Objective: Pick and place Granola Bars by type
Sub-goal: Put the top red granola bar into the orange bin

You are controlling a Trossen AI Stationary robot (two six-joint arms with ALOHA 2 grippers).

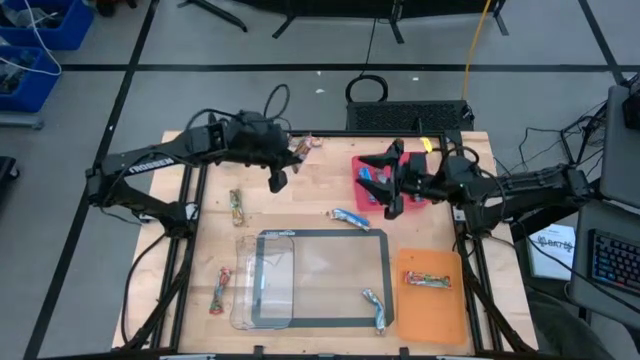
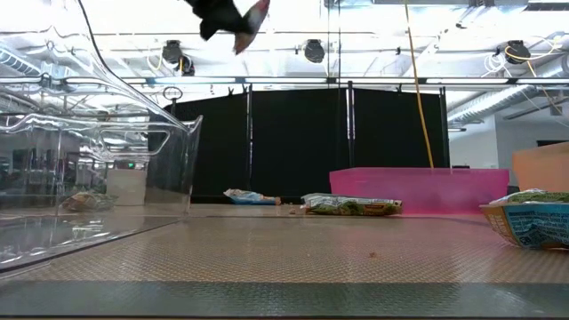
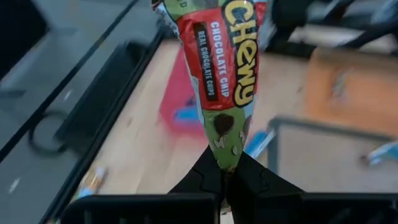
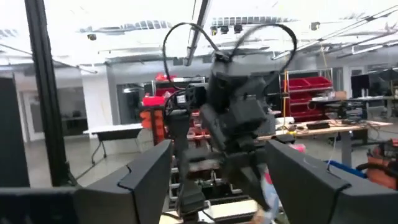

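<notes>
left gripper [image 3: 225, 180] clamped on red Chewy bar [image 3: 227, 81] | right gripper [image 1: 392, 190] fingers apart, pink bin [image 1: 362, 165] right under it | rest scattered on surface [image 1: 300, 215] and in pink and orange bins

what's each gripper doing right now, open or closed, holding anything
left gripper: shut on a red Chewy chocolate chip granola bar, held up in the air.
right gripper: open, empty, over the pink bin.

We see bright overhead ceiling lights [image 2: 313, 51] glaring in the low view; both wrist views' backgrounds are motion-blurred.
</notes>
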